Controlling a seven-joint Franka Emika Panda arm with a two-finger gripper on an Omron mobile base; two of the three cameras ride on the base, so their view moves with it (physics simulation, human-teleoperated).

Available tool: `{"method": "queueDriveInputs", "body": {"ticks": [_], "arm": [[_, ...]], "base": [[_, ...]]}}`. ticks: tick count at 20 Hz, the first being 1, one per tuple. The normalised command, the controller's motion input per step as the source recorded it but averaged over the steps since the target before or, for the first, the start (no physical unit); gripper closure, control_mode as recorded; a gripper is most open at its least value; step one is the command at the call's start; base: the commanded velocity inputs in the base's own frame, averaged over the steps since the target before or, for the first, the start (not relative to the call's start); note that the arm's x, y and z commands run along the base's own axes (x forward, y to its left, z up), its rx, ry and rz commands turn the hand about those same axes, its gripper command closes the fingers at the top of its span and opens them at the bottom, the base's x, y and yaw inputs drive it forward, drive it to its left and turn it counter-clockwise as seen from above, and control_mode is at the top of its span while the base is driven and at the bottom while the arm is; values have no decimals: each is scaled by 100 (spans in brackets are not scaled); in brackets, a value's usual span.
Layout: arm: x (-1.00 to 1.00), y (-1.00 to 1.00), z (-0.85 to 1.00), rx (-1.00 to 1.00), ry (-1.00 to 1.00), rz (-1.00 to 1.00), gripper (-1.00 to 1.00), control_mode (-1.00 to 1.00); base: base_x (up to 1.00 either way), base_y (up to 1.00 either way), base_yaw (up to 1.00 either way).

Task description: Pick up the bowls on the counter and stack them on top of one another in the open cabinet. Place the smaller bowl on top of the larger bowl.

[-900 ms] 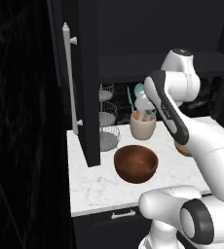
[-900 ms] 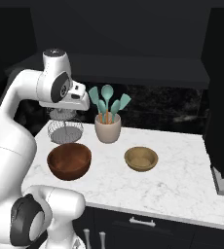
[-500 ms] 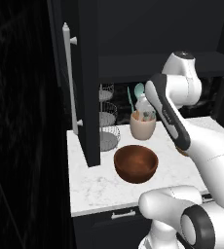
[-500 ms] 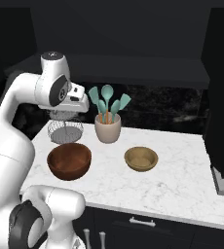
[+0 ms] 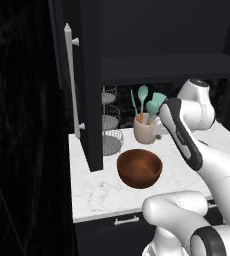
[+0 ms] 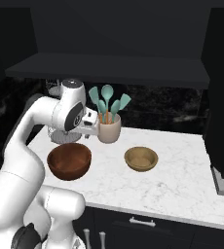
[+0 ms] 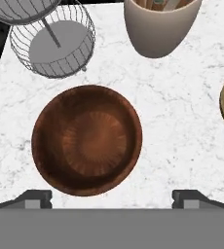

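You are hovering the end effector (image 7: 112,197), fingers spread wide and holding nothing, above the wide glossy reddish-brown wooden bowl (image 7: 87,139) sitting on the white marble surface (image 7: 182,141); be lowering one finger inside its rim, avoiding the wire basket rack (image 7: 55,41).

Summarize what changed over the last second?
The arm's upper joint sank from up near the shelf to about utensil cup height. The tool spread open above the larger bowl, holding nothing. Larger bowl, smaller bowl and counter unchanged.
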Motion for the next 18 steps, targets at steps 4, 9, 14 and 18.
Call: {"method": "queueDriveInputs", "body": {"ticks": [4, 9, 14, 18], "arm": [[2, -62, -92, 0, 10, 0, -100, -100], [52, -44, -53, 0, 14, 4, -100, -100], [45, -66, -35, -3, 5, 2, -100, -100], [9, -61, -46, -20, 0, 9, -100, -100]], "base": [[0, 0, 0], [0, 0, 0], [0, 0, 0], [0, 0, 0]]}}
